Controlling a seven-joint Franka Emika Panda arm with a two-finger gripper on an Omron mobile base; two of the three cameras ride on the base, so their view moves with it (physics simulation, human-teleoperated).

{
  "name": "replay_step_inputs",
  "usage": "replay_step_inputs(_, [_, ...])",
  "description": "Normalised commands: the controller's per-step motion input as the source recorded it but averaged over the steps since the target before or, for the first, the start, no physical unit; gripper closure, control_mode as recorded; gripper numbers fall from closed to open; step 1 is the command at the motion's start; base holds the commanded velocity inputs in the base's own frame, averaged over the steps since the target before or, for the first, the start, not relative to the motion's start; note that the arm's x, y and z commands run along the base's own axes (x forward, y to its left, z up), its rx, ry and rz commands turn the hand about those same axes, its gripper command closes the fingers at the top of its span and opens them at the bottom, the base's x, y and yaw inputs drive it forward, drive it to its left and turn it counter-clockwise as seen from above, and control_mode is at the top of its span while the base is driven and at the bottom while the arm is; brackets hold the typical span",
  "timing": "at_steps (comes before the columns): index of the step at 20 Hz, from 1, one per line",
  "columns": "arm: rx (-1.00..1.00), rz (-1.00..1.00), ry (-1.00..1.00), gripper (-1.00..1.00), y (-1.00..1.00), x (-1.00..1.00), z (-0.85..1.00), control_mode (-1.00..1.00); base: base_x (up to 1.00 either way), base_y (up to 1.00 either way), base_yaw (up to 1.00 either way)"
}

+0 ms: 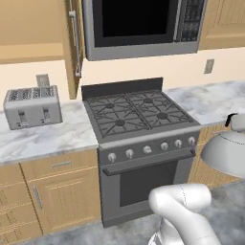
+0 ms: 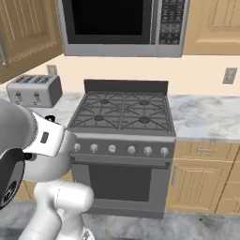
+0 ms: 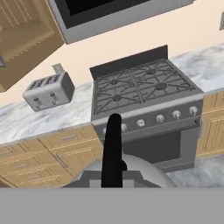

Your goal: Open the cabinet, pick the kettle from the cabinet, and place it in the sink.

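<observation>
The kettle [image 1: 224, 154], a silvery-grey dome with a black handle [image 1: 232, 119], hangs in the air at the right edge of the left base view, in front of the lower cabinets and right of the stove. In the hand view its dome [image 3: 131, 168] lies at the bottom, and its black handle [image 3: 113, 148] rises from the middle. My gripper [image 3: 113, 180] is shut on that handle. The cabinet door [image 1: 72, 43] stands open, swung out towards me, with its grey bar handle [image 1: 75, 43] showing; the same door [image 2: 23, 33] appears at the upper left of the right base view. The sink is out of view.
A grey gas stove [image 1: 136, 112] with an oven door stands straight ahead, under a microwave [image 1: 143, 26]. A four-slot toaster [image 1: 32, 106] sits on the marble counter [image 1: 43, 139] to the left. More counter [image 2: 206, 117] and wooden drawers lie to the right.
</observation>
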Motion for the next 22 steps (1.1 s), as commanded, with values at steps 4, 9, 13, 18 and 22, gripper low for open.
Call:
replay_step_inputs(4, [0.00, 0.00, 0.00, 1.00, 0.00, 0.00, 0.00, 1.00, 0.00, -0.62, -0.19])
replay_step_inputs(9, [0.00, 0.00, 0.00, 1.00, 0.00, 0.00, 0.00, 1.00, 0.00, -0.54, -0.23])
replay_step_inputs(13, [0.00, 0.00, 0.00, 1.00, 0.00, 0.00, 0.00, 1.00, -0.04, -0.45, -0.32])
replay_step_inputs(18, [0.00, 0.00, 0.00, 1.00, 0.00, 0.00, 0.00, 1.00, -0.09, -0.36, -0.34])
replay_step_inputs(22, [0.00, 0.00, 0.00, 1.00, 0.00, 0.00, 0.00, 1.00, -0.20, -0.26, -0.37])
